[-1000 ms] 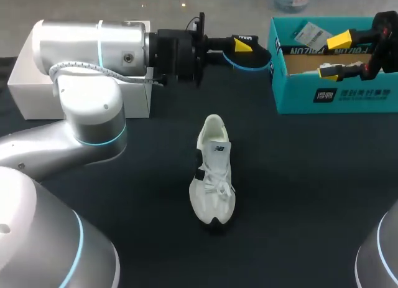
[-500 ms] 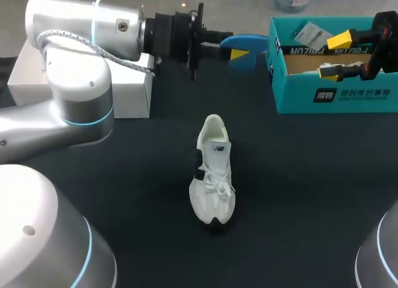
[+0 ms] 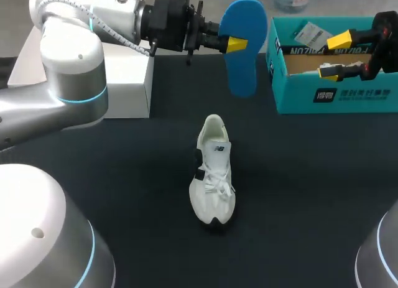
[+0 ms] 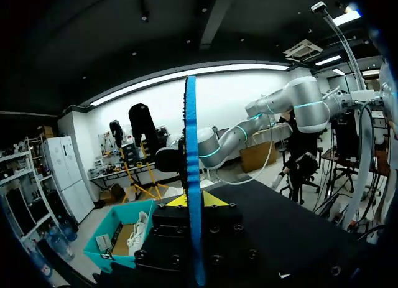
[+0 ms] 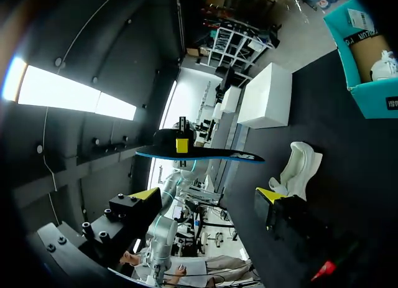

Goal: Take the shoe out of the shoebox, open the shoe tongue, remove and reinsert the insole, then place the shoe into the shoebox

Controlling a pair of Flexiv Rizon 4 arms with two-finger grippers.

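The left end effector (image 3: 235,44) pinches the blue insole (image 3: 242,73) by its edge. It should go toe-first into the white shoe (image 3: 213,176), heel seated last. The right end effector (image 3: 334,55) hangs wide open.

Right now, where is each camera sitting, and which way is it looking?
Head view: above and behind the robot, looking down on the table. It shows both arms, the left gripper holding the blue insole, the white shoe and the teal shoebox.
Left wrist view: on the left wrist, looking along its fingers past the edge-on insole; the right arm shows beyond.
Right wrist view: on the right wrist, looking across the table; the open right gripper shows.
Shared: all three see the insole and shoebox.
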